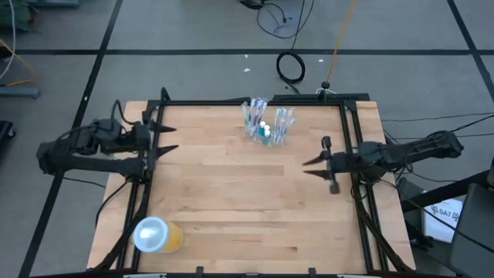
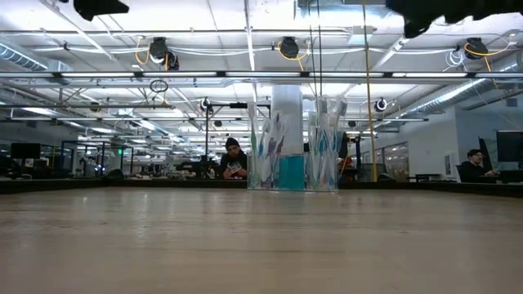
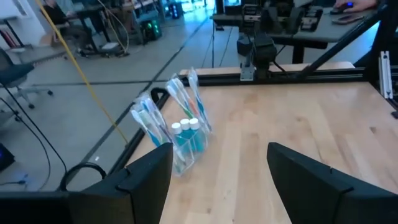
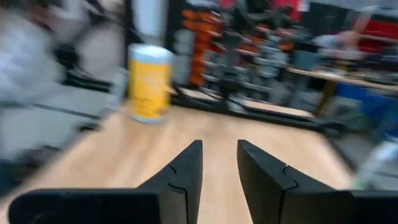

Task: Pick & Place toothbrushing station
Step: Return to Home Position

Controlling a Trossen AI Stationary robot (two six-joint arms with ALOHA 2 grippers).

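High view is showing the clear organizer (image 1: 266,130) standing near the table's back edge, roughly midway between the two arms. Either arm can reach that spot, which is probably why it is placed there. Toothbrushes (image 1: 253,112) in blue, white and pale green are standing on end inside it, leaning on its walls and fanning out above the rim. The teal tubes (image 1: 265,136) are sitting among them, white caps up. No toothbrush or tube is lying loose on the wooden table (image 1: 231,193), so the loading is judged complete.

Left gripper (image 1: 167,139) is hovering over the table's left edge, well apart from the organizer, with fingers spread wide and holding nothing. Its arm is held high and folded outside the black frame (image 1: 201,102), pointing inward across the table.

Right gripper (image 1: 306,167) is hanging over the right side of the table, nearer the organizer but not touching it. Its fingers are parted by a narrow gap with nothing between them, and its arm is reaching in level from the right.

Both poses are reading as parked or nearly so — not as an approach.

Orange-yellow cup (image 1: 158,235) with a white lid is standing at the near left corner — well apart from everything and playing no part.
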